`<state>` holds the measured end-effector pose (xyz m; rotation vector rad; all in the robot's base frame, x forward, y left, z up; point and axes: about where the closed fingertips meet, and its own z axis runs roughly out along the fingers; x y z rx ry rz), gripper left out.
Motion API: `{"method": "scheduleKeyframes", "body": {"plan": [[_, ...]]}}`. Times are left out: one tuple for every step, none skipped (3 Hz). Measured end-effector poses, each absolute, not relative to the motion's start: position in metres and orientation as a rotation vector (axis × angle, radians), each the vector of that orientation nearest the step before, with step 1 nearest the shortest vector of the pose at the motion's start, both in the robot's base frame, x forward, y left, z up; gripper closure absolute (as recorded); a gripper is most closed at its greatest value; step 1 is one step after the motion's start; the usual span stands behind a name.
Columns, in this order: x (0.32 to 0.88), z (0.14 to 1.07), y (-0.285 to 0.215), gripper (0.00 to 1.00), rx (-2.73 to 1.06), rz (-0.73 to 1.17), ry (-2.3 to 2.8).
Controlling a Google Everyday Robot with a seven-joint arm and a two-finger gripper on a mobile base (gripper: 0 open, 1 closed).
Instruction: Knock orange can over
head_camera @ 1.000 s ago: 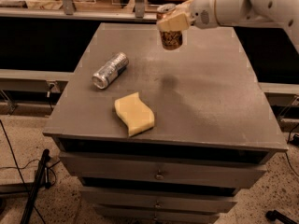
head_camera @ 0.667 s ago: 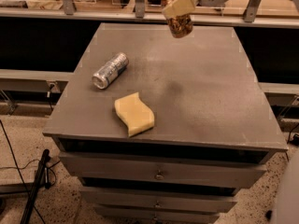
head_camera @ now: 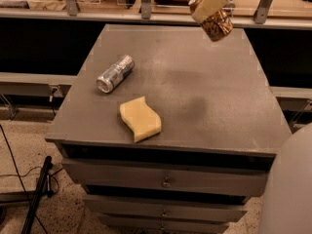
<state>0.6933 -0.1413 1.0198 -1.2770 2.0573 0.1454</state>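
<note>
The orange can (head_camera: 218, 26), coppery brown with a pale mottled pattern, hangs tilted in the air above the far right part of the grey table top (head_camera: 204, 111). My gripper (head_camera: 210, 6) is at the top edge of the view, shut on the can's upper part, with a pale finger (head_camera: 208, 3) lying across it. The can touches nothing on the table. Most of the arm is out of view above.
A silver-grey can (head_camera: 115, 73) lies on its side at the table's left. A yellow sponge (head_camera: 140, 119) lies near the front middle. Drawers (head_camera: 165, 182) sit below the top. A pale rounded robot part (head_camera: 292, 189) fills the bottom right corner. Shelving runs behind the table.
The gripper has carried the orange can upward and a little right, from just above the table's far edge to the top of the view. The can is now more tilted.
</note>
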Motion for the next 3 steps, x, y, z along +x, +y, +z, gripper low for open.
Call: {"method": "scheduleKeyframes", "body": {"plan": [[0.68,1.002,-0.145,1.0,-1.324,0.144,2.123],[0.68,0.995,-0.147,1.0,-1.331,0.146,2.135],[0.671,0.986,-0.15,1.0,-1.391,0.094,2.148]]}}
